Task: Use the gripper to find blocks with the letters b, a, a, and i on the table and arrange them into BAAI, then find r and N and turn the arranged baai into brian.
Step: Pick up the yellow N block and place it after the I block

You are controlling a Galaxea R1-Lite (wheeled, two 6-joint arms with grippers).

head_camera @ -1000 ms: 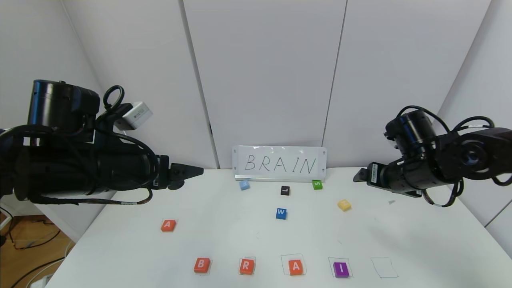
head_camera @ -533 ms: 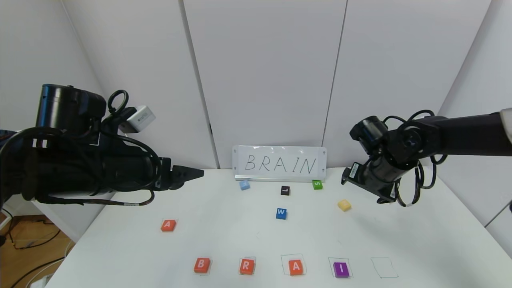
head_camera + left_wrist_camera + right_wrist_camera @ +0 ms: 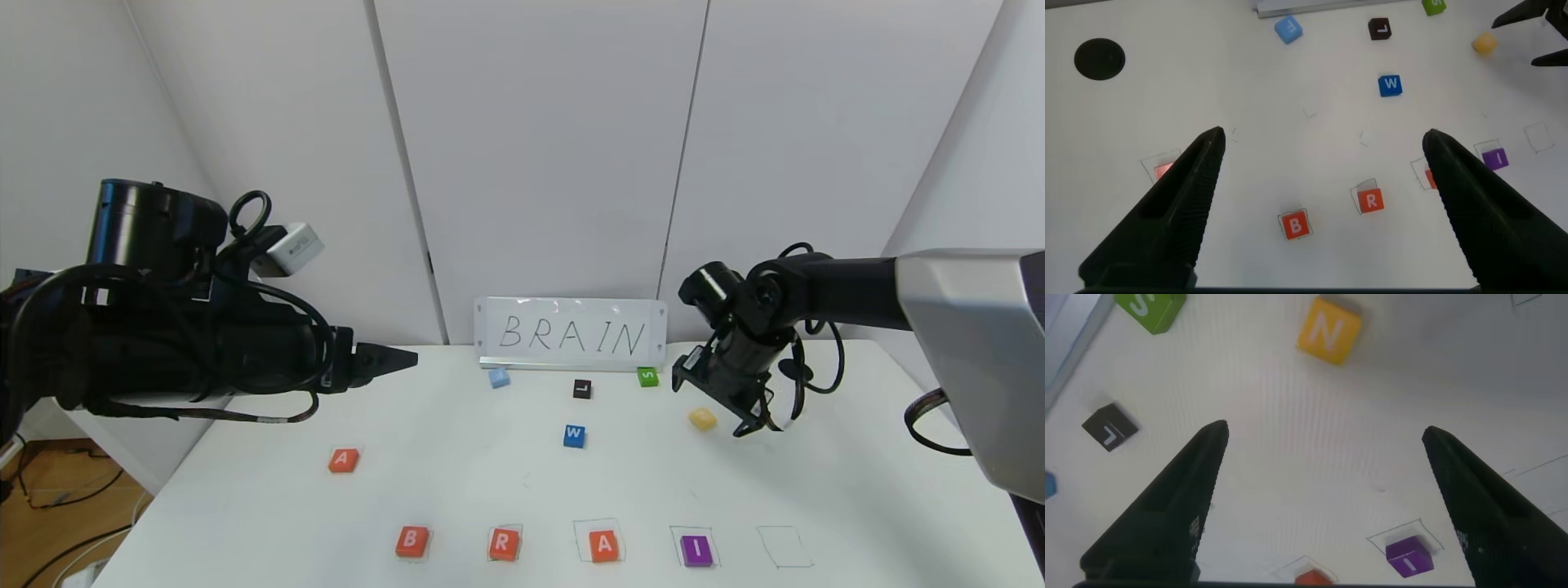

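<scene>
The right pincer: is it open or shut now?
Open. In its wrist view the two black fingers stand wide apart with nothing between them, and the right pincer hangs beside the yellow N.

My left tool (image 3: 1319, 204) hangs spread wide above the counter (image 3: 1249, 106).

Between its two dark fingers (image 3: 1167, 212) I see the orange B (image 3: 1294, 224) and R (image 3: 1371, 200) tiles side by side, with the purple I (image 3: 1494, 158) near the other finger. Farther off lie the blue W (image 3: 1390, 84), black L (image 3: 1379, 29), a light-blue tile (image 3: 1288, 29) and a yellow one (image 3: 1484, 43). A black hole (image 3: 1100, 59) marks one corner.
</scene>
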